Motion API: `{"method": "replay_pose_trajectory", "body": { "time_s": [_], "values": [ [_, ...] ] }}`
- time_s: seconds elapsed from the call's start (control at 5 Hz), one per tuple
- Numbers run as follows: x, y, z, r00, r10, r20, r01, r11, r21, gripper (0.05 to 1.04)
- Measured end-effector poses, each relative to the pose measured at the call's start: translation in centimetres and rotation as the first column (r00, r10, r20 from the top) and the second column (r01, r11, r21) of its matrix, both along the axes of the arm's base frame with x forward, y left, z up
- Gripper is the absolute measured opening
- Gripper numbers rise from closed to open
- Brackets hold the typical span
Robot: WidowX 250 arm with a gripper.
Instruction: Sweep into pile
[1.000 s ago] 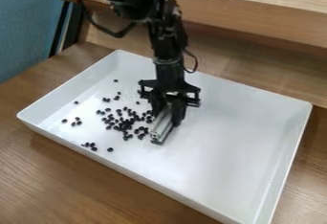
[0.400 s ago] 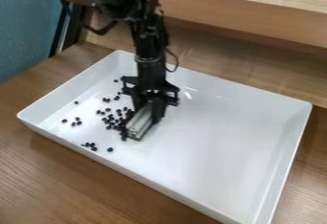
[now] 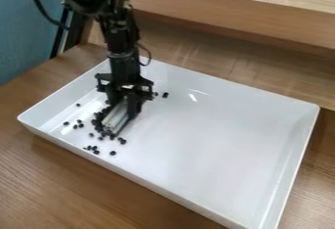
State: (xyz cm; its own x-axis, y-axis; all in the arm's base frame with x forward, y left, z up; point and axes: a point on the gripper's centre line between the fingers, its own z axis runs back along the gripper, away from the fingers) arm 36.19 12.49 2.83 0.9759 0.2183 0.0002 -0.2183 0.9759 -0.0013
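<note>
At the far left, a blue chair (image 3: 25, 34) stands behind the wooden surface (image 3: 78, 184), with a dark upright frame just beside it. The white tray (image 3: 219, 149) lies on the surface, its left corner reaching close to the view's left edge. Inside, towards that corner, are a few small black beans (image 3: 66, 123): one on its own farther back, and a loose handful nearer the middle of the left part. A little to the right and closer to the near wall sits a small string of them, then a single bean beside it. Next comes the main heap, a dense dark cluster on the tray's floor, crowded along the left side and round the near end of a pale grey bar (image 3: 116, 118). The bar slants down towards the viewer's left, its near end low among the beans; whether it touches the floor I cannot tell. The hand (image 3: 124, 106) has its upper end gripped, one black finger on either side, closed to about the bar's own width. Above the hand the black arm (image 3: 119, 37) slopes up to the top left. Just right of the hand, two spots of beans lie apart from the heap. The tray runs on to the right, below a wooden ledge (image 3: 242, 12).
</note>
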Motion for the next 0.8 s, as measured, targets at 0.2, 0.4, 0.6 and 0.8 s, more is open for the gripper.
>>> {"method": "replay_pose_trajectory", "body": {
  "time_s": [0.2,0.4,0.6,0.8],
  "values": [
    [0.2,0.9,0.0,1.000,0.007,0.000,-0.007,1.000,-0.001,0.408],
    [0.1,1.8,0.0,0.999,0.031,0.004,-0.031,1.000,0.003,0.408],
    [0.0,2.1,0.0,0.999,0.039,-0.001,-0.039,0.999,0.011,0.408],
    [-0.1,2.3,0.0,0.999,0.037,-0.002,-0.037,0.999,0.021,0.408]
  ]
}}
